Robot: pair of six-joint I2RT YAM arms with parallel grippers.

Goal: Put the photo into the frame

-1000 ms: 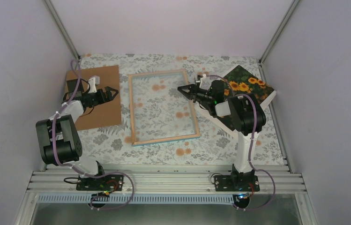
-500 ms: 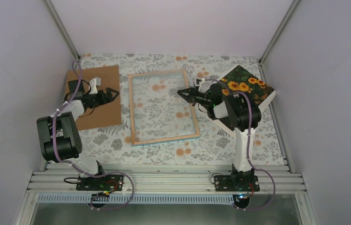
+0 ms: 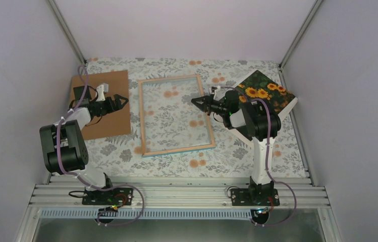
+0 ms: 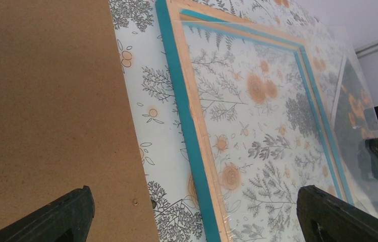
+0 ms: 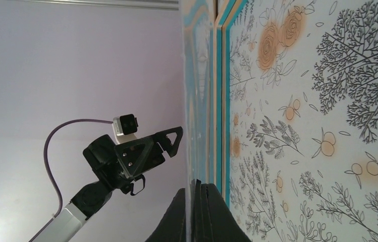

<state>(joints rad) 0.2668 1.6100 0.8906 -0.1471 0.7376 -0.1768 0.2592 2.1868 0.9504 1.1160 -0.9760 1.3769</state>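
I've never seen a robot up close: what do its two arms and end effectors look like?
The left arm and right arm pair chunky black joint housings with white links, and a purple cable loops along each. The left end effector and right end effector are black, with two tapering fingers of open triangular struts. A small white camera box sits at each wrist.

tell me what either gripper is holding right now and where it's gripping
The right gripper is shut on the clear pane, pinching its right-hand edge, which looks raised off the frame. The left gripper is open and holds nothing.
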